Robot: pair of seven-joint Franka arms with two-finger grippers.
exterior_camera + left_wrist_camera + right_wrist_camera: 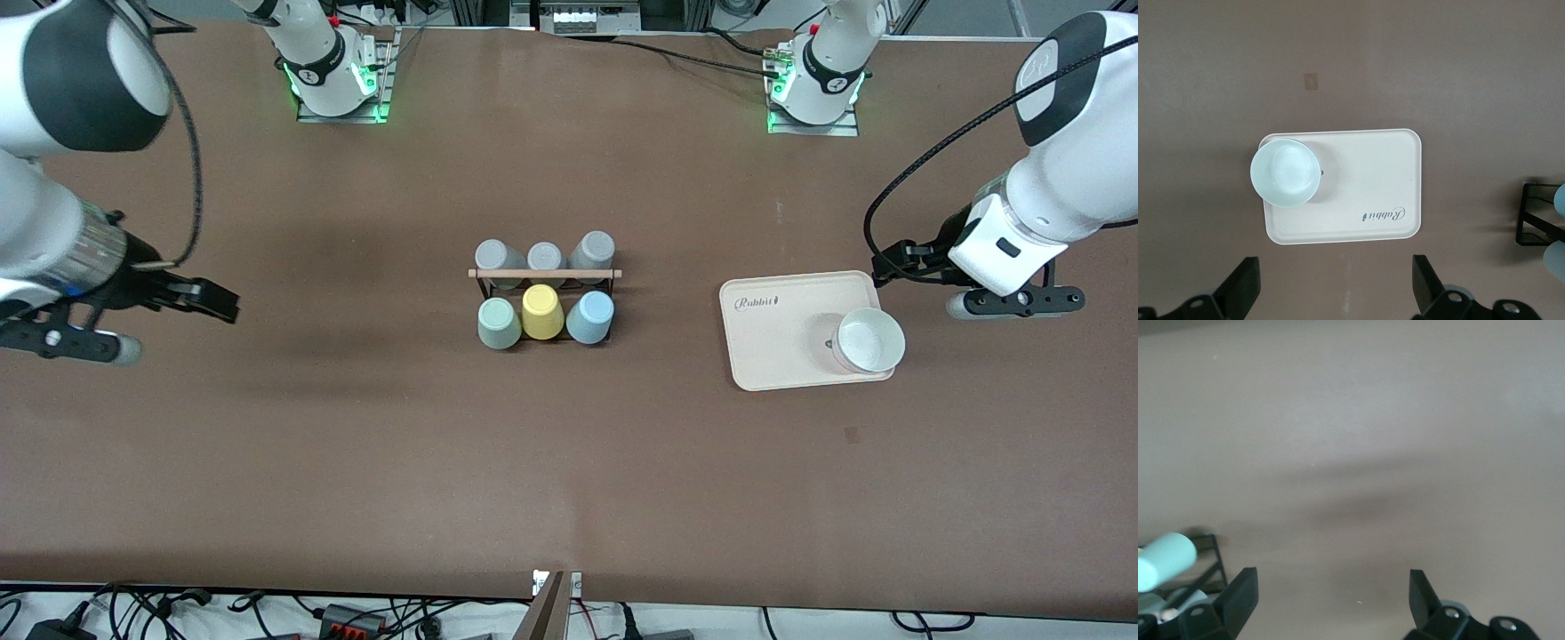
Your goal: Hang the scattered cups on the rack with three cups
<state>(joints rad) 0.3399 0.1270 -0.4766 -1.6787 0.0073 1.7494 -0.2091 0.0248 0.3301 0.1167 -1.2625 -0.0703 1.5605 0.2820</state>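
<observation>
A brown table (356, 427) seen from above, with a small black wire rack (544, 286) near its middle; a light wooden dowel (544, 274) forms the rack's top bar; six handleless cups sit upside down on its pegs in two rows; in the row nearer the front camera, a pale mint-green cup (499, 323) is at the right arm's end, a yellow cup (542, 312) is in the middle, and a light blue cup (590, 317) is at the left arm's end; the farther row holds three grey cups (544, 257); toward the left arm's end of the table, well apart from the rack, lies a beige tray (782, 333) with a white bowl (869, 340) standing on its corner; the left gripper (1335, 290) hangs in the air over bare table just beside the tray, fingers spread wide and holding nothing; the right gripper (1331, 603) hangs over bare table toward the right arm's end, well away from the rack, fingers likewise spread wide and empty; the left arm waits while the right arm moves
</observation>
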